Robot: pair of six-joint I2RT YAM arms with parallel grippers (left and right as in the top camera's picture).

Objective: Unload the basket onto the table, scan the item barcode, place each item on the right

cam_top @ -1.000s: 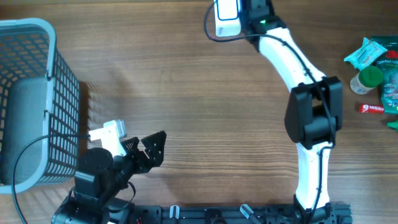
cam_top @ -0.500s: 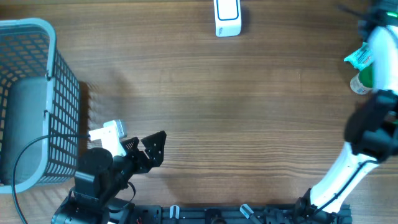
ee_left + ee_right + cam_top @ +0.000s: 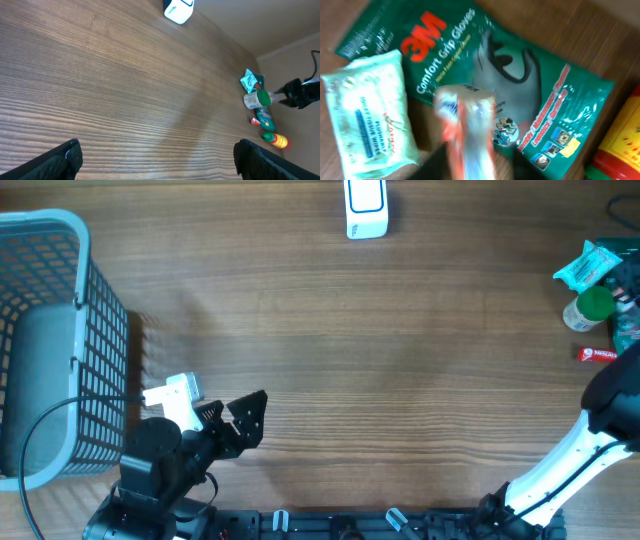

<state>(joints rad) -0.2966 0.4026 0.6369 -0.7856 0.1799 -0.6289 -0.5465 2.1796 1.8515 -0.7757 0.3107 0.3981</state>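
The left fingers stand wide apart over the counter's near left corner, beside the basket. The scanner sits at the far edge. At the right edge, a blurred orange-and-white tube shows before the glove pack and wipes. Whether the right fingers grip it, I cannot tell.

- Left arm: 1 unit, black, folded low at the near left edge of the table.
- Left tool: 2 fingers spread fully wide, poised above the table.
- Right arm: 1 unit, white link rising from the near edge to a black joint at the far right.
- Right tool: only blurred dark finger bases show, so its grip cannot be judged.
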